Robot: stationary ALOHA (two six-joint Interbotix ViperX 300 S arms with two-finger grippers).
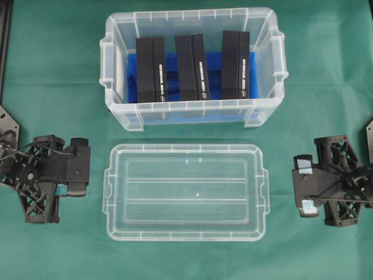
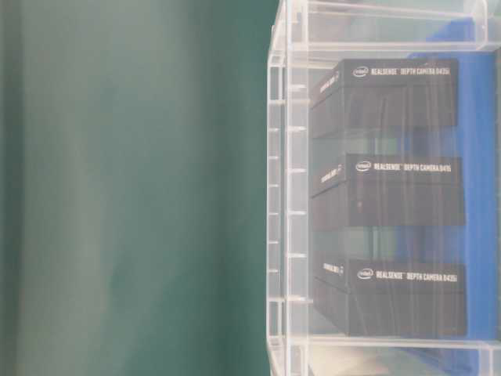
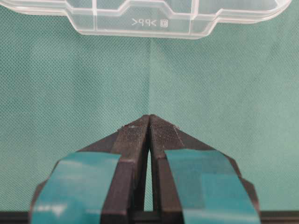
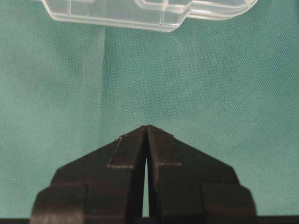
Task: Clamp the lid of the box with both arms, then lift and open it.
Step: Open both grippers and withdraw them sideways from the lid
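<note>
You've got the lid point(image 1: 185, 192) lying flat on the green cloth point(image 1: 52, 87), already off the box point(image 1: 193, 68) and just in front of it, long sides parallel to the box's front wall with a narrow strip of cloth between them. Inside the box, three black RealSense camera boxes point(image 1: 192, 67) stand upright in a row on a blue insert point(image 1: 131, 81); the table-level view reads their labels through the clear wall. Your left gripper point(image 3: 149, 122) sits just off the lid's left short edge, teal tape on both fingers point(image 3: 131, 135), tips pressed together, nothing between them, pointed at the lid's side tab point(image 3: 150, 21) but apart from it. Your right gripper point(image 4: 146, 130) sits further off the lid's right short edge, tips likewise meeting at the point and holding nothing, the lid's edge visible ahead across bare cloth.
</note>
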